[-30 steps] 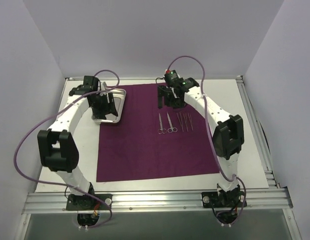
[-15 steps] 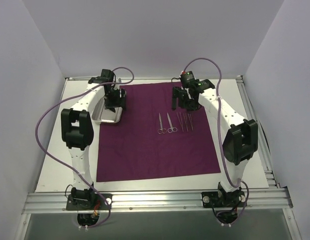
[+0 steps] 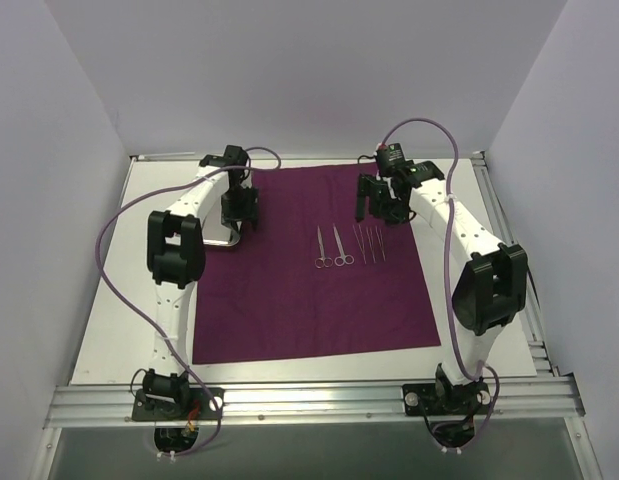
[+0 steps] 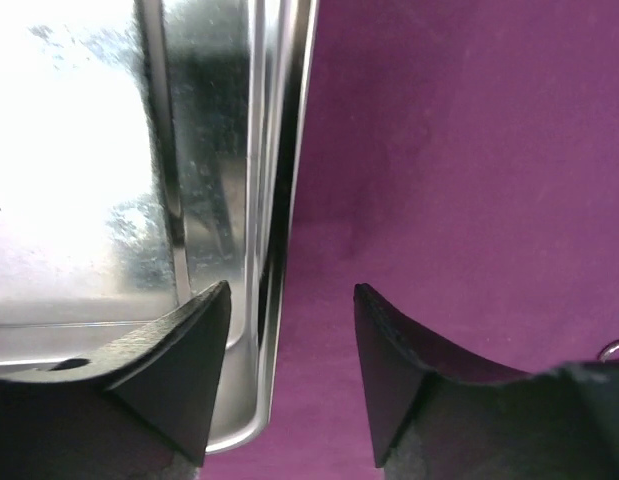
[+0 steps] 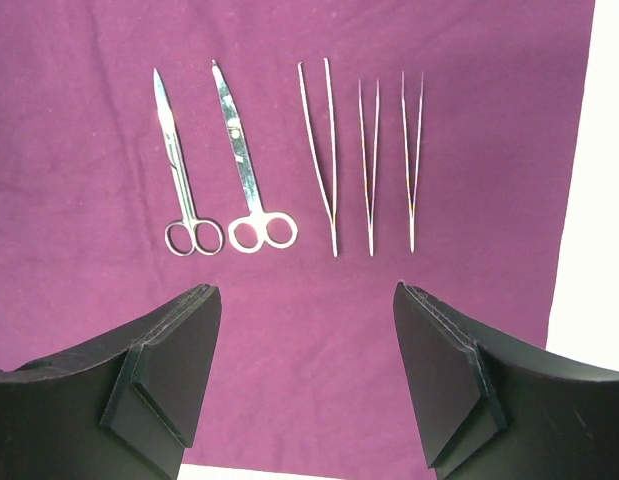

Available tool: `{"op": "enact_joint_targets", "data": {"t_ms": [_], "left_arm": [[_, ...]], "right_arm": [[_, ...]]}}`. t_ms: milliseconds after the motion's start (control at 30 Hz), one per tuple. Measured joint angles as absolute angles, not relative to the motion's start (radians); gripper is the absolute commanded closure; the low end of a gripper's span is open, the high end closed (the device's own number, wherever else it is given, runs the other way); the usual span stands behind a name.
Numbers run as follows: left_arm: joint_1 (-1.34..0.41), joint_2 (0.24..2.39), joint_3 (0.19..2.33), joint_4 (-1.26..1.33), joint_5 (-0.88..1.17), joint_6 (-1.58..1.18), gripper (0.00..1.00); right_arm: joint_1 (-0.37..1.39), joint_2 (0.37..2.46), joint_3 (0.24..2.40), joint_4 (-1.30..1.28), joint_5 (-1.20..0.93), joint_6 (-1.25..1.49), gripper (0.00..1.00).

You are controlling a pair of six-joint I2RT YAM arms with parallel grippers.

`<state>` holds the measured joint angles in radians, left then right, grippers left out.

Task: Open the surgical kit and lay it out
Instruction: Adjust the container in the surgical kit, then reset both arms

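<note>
The left gripper [image 4: 291,298] is narrowing, yet unclenched, astride the rim of the small shiny rectangular steel tray [image 4: 204,150] at the far-left corner of the dark magenta-purple cloth [image 4: 469,150]; the right gripper [image 5: 307,295], released, is drifting rightward.

My workspace: white tabletop [image 3: 119,330], silver aluminium rail [image 3: 319,400] along its near edge, another rail [image 3: 495,200] down my right side, plain pale walls [image 3: 289,70] on three sides.

The cloth wrap [image 3: 319,290] is matt magenta-purple fabric with a fine, soft weave. The steel tray [image 4: 89,200] is polished mirror-bright and glares white. The scissors [image 5: 233,130] and tweezers [image 5: 334,232] are smooth, shiny metal. The left gripper's fingers [image 4: 179,380] look like matt black plastic.
</note>
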<state>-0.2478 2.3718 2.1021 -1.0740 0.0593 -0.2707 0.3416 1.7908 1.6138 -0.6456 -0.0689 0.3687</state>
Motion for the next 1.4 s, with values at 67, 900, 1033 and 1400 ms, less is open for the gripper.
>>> {"op": "enact_joint_targets", "data": {"t_ms": [67,900,1033,1400], "left_arm": [[-0.248,2.391,2.137,-1.092,0.056,-0.277,0.44],[-0.274,2.466,2.329,-1.146,0.134,-0.380,0.47],[-0.276,2.469,2.332,-1.143,0.123,-0.385,0.06],[-0.276,2.171,2.053,-1.013,0.027,-0.389,0.06]], "right_arm": [[0.339,1.790,1.612,-0.644,-0.071,0.367,0.30],[0.319,1.790,1.583,-0.636,-0.091,0.357,0.29],[0.319,1.790,1.578,-0.635,-0.094,0.357,0.29],[0.321,1.739,1.483,-0.565,-0.138,0.361,0.00]]}}
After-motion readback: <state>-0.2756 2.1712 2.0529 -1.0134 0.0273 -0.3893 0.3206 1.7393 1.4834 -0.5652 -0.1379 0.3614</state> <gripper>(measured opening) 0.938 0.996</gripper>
